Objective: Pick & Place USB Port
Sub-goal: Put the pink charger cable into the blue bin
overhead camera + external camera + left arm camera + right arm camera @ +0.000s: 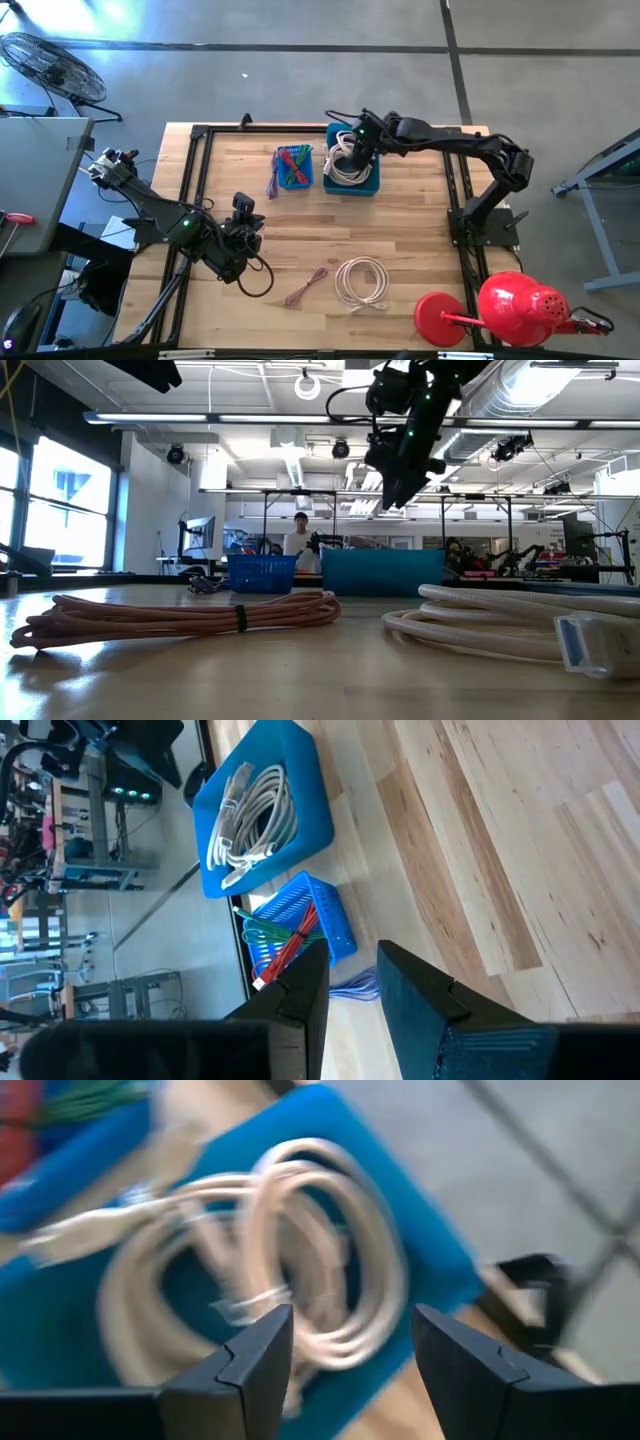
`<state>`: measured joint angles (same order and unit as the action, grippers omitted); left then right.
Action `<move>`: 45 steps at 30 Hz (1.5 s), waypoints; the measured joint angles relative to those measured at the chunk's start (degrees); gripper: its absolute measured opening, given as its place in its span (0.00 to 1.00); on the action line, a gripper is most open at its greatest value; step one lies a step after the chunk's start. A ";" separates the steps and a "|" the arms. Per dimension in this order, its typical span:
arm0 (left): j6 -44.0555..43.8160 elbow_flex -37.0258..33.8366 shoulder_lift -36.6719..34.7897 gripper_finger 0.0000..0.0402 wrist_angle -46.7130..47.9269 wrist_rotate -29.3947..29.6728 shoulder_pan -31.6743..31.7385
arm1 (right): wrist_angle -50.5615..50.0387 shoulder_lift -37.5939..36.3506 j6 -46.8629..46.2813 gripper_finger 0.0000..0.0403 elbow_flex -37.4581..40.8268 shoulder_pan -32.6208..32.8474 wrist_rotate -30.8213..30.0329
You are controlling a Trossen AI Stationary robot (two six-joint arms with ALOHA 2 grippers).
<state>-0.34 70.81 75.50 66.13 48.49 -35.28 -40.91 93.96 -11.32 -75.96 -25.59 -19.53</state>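
Partly done — one white cable (347,163) coiled in the blue bin (372,184), right gripper (350,1350) above it, jaws released and empty; second white cable (362,281) on the table (420,230) near the idle left gripper (246,208), jaws apart.

Low cam: pink cable bundle (190,614) lies on the table (320,680) front-left, cinched by a dark tie mid-length. White cable coil (490,625) sits front-right, its connector end (590,645) close to the lens. Behind them, small blue mesh basket (262,573) left of centre, wider teal bin (383,572) just beside it on the right. Right gripper (400,470) hangs above the teal bin, clear of it, finger gap not readable. A person (299,538) stands far back in the room.
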 joint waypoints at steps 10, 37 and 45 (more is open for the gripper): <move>-0.02 -0.02 0.00 0.21 0.02 -1.70 0.00 | -1.71 -0.01 2.39 0.47 0.00 7.53 26.52; -0.15 -0.07 0.02 0.21 -1.46 -0.94 0.01 | 21.03 9.51 17.14 0.44 -0.07 42.61 18.47; 0.04 -0.07 0.02 0.21 -1.54 0.02 0.00 | 21.92 16.02 23.89 0.44 -0.07 42.31 16.76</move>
<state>-0.30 70.74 75.53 64.58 48.51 -35.28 -18.98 109.98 12.57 -76.03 16.72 -2.77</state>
